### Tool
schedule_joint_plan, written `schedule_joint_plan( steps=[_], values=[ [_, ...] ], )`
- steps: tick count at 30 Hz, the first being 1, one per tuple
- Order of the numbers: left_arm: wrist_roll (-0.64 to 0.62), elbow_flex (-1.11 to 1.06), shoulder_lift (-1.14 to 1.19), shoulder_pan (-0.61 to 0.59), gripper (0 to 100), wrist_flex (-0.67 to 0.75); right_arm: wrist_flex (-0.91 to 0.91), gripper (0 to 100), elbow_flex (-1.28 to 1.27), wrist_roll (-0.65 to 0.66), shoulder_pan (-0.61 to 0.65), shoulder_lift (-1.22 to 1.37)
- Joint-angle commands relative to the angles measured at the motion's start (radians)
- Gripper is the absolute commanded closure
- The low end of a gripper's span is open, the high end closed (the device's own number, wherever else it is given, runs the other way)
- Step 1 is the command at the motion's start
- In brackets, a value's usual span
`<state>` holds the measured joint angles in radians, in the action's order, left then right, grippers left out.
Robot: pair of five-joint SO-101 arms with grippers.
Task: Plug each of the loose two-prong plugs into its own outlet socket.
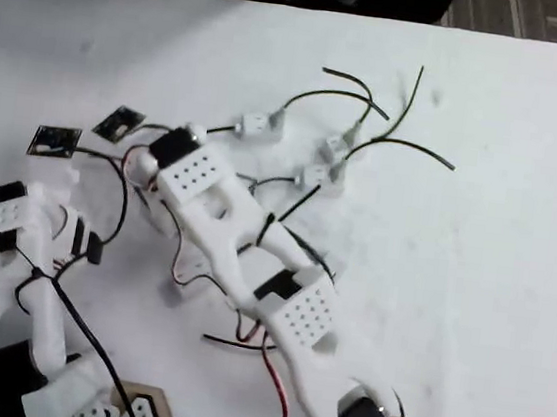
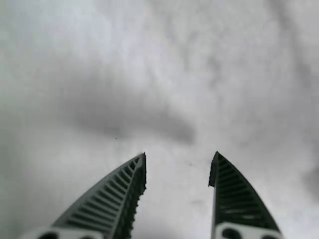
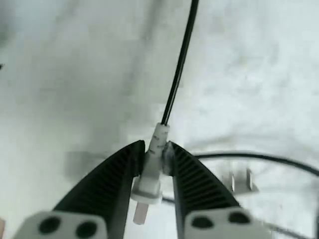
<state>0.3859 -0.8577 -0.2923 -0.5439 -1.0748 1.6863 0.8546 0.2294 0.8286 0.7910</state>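
The right pincer [image 3: 153, 147] is closed tight on a white plug [image 3: 148, 186], its two ribbed fingers pressing the plug's sides. The plug's black cord [image 3: 179, 64] runs out past the fingertips, and a short stub [image 3: 141, 212] sticks out of its other end, toward the wrist. Just beside that pincer a second plug [image 3: 241, 181] lies loose on the white cloth [image 3: 75, 74] with both prongs showing. From above, the right arm [image 1: 278, 299] stretches across the table, and three small white blocks [image 1: 258, 123] on dark cords lie near its pincer, towards the table's far edge. The left pincer [image 2: 179, 154], on the left arm [image 1: 13, 239], is well apart from the right one. Its fingers are spread wide over bare cloth and hold nothing.
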Motion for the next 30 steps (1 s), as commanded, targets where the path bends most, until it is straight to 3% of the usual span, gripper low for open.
schedule_joint_plan(
  steps=[1, 13, 18, 24, 30],
  values=[
    [-0.006, 0.003, -0.013, -0.005, 78, 0.014, 0.036, 98.1, 0.014, -0.006, -0.016, -0.171],
    [-0.009, 0.012, -0.016, 0.015, 79, 0.014, 0.031, 98.1, -0.517, -0.075, 0.002, -0.743],
    [-0.009, 0.012, -0.016, 0.097, 80, 0.009, -0.022, 98.1, -0.707, -0.091, 0.001, -0.946],
    [-0.011, 0.060, -0.016, 0.245, 98, 0.005, -0.090, 98.1, -0.901, -0.091, 0.001, -1.145],
    [-0.101, 0.127, -0.016, 0.355, 98, -0.040, -0.139, 98.1, -1.057, -0.091, -0.001, -1.356]
  ],
)
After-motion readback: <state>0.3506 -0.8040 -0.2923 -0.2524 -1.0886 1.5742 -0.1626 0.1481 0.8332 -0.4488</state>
